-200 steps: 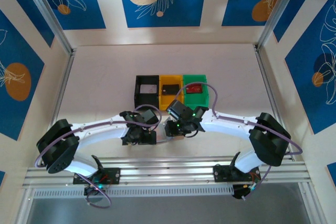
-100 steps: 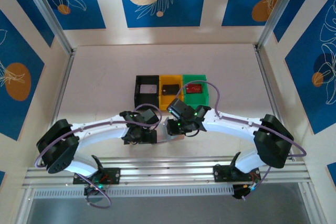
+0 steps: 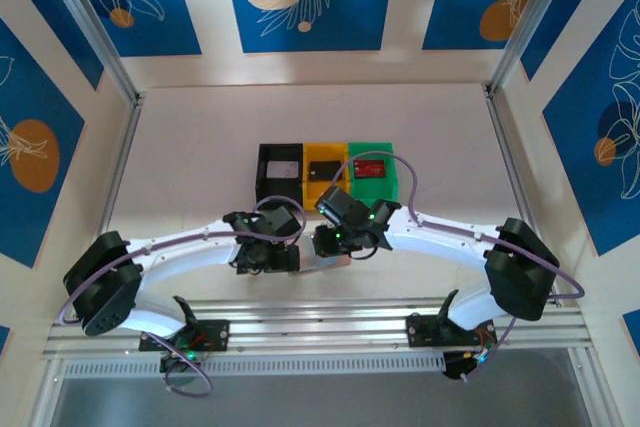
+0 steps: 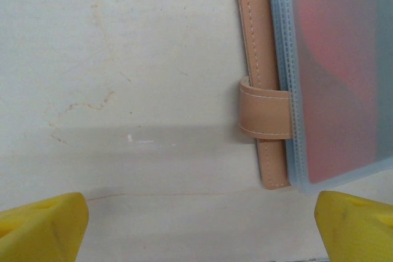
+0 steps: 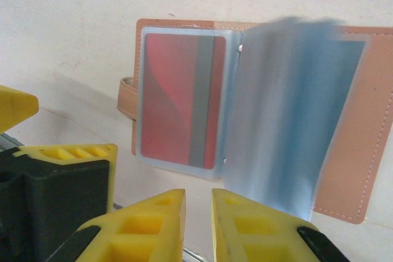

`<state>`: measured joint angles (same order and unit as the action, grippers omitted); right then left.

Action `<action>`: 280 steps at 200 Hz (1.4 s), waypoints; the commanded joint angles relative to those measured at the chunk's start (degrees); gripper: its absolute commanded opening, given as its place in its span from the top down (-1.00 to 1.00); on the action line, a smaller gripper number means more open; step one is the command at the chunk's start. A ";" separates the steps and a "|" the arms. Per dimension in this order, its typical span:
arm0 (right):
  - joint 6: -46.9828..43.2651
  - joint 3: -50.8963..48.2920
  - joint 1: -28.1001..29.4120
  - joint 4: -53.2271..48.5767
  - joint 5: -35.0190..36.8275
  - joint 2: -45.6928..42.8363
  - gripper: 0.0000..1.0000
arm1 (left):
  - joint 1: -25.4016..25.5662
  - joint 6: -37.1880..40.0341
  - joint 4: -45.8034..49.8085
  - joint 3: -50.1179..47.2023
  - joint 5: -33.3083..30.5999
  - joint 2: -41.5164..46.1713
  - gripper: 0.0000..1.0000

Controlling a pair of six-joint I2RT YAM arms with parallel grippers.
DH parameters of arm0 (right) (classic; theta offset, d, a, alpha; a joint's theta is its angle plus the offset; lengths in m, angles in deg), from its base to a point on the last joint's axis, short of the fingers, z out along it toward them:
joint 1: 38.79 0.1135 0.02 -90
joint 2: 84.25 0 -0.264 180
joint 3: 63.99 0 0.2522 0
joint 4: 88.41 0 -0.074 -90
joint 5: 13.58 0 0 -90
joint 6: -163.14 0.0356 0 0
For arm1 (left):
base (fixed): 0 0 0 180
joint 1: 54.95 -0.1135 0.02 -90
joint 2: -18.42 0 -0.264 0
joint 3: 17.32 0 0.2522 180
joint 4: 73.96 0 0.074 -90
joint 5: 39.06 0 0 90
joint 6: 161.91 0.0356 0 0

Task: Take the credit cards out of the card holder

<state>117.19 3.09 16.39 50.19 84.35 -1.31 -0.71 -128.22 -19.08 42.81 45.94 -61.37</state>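
**Card holder open, red card in sleeve**

Lies spread open on the pale surface (image 4: 123,59): tan card holder (image 5: 362,121), snap tab (image 4: 264,115) out at its left edge. Holds a red credit card (image 5: 178,99) inside a clear sleeve. Left gripper (image 4: 196,225) spread wide, gripping nothing. Right gripper (image 5: 198,225) nearly closed, just before the sleeves, apparently empty.

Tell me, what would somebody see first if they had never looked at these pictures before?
Probably the tan card holder lying open on the pale table, with a red card showing through a pale blue sleeve on its left side. Another sleeve is a blur in mid-turn just above the right end effector, whose yellow fingers are nearly together. Farther back, the black bin, yellow bin and green bin stand in a bright row.
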 commanded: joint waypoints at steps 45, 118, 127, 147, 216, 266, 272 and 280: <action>0.66 1.10 -0.07 -1.11 -0.31 0.02 0.52 | -0.27 -1.09 -0.09 0.30 -0.26 0.18 -0.89; -1.16 -0.23 -6.63 -2.02 -2.91 4.33 0.27 | -0.91 -1.61 3.21 1.55 -0.70 -5.17 -0.91; -1.33 -0.23 -6.88 -1.85 -3.00 5.07 0.28 | -0.90 -1.71 3.77 2.08 -0.89 -6.15 -0.92; -1.51 -0.22 -6.88 -1.85 -2.30 6.23 0.27 | -0.98 -1.95 5.12 3.40 -1.23 -8.01 -0.94; -1.34 -1.57 -6.75 -0.36 1.32 8.09 0.27 | -0.94 -1.36 4.29 3.45 -0.55 -11.53 -0.95; -1.61 -2.87 -7.02 1.00 2.18 8.41 0.27 | -0.98 -1.57 2.91 1.79 0.16 -11.88 -0.95; -1.65 -2.87 -6.93 1.05 2.26 8.61 0.27 | -0.98 -1.58 2.82 1.71 0.16 -11.94 -0.95; -1.60 -2.82 -6.93 1.09 2.27 8.88 0.27 | -0.95 -1.61 2.74 1.65 0.25 -12.05 -0.95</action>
<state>116.32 0.93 9.70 50.85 85.51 6.36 -1.26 -129.05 -16.45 46.00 45.98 -71.81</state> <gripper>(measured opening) 0.365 0.975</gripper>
